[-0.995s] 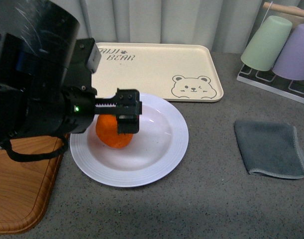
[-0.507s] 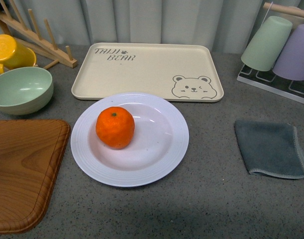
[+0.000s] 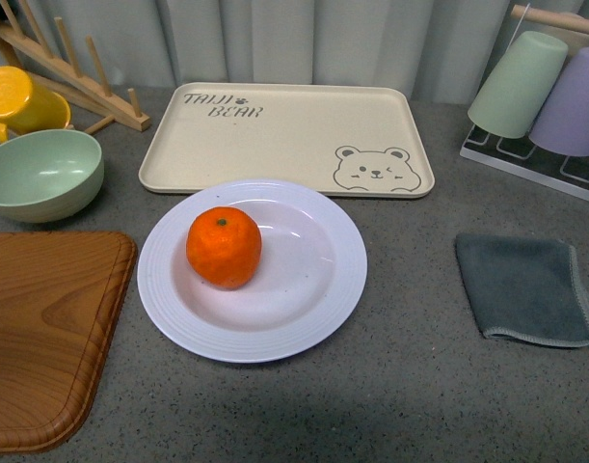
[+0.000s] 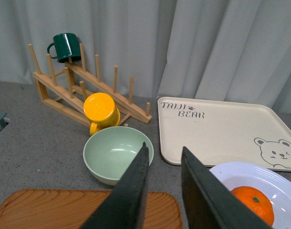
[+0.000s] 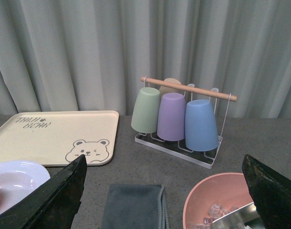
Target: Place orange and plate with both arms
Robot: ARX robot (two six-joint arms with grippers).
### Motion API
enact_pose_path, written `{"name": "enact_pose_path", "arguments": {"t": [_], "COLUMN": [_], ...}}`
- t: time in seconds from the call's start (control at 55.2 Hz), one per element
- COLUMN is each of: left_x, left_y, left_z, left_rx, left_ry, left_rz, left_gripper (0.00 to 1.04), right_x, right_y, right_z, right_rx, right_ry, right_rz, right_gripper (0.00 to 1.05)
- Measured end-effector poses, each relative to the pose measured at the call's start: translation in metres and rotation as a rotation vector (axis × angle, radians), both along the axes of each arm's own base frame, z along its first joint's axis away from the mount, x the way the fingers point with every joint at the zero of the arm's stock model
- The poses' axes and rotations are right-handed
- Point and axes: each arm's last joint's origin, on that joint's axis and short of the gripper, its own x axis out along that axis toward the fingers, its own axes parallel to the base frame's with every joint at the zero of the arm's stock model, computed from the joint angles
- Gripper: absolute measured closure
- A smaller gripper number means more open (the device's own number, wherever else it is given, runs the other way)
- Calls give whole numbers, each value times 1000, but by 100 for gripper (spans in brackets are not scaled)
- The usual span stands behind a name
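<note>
The orange (image 3: 224,248) rests on the left side of the pale plate (image 3: 313,318), which lies on the grey table in front of the bear tray. Neither arm shows in the front view. In the left wrist view my left gripper (image 4: 165,147) is nearly closed and empty, held up and back from the table, with the orange (image 4: 252,202) and the plate (image 4: 283,176) off to one side of it. In the right wrist view my right gripper (image 5: 164,160) is wide open and empty above the grey cloth. The plate's edge (image 5: 16,179) shows at the frame's side.
The beige bear tray (image 3: 294,130) lies behind the plate. A mint bowl (image 3: 39,174), a yellow cup (image 3: 19,96) and a wooden board (image 3: 39,338) are to the left. A grey cloth (image 3: 525,289) and a cup rack (image 3: 545,87) are to the right. A pink bowl (image 5: 216,200) is near the right gripper.
Two seconds ago my left arm filled the left of the front view with its gripper at the orange. It has drawn back out of that view, leaving the orange on the plate.
</note>
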Motion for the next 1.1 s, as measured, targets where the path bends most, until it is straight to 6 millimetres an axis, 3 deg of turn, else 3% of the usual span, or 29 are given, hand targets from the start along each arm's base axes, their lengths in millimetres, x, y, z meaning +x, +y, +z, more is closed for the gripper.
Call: {"name": "enact_pose_path", "arguments": {"t": [0.072,1.104], "left_x": [-7,-50], "left_y": [0,0], "left_z": [1,12], "left_rx": [2,11], "left_ry": [-5,-42], "left_rz": [-4,-3], "left_gripper": [101,101], "right_x": [0,0], "right_y": [0,0], "right_z": [0,0], "right_rx": [0,0], "right_ry": [0,0], "right_rz": [0,0], "right_gripper": [9,9]}}
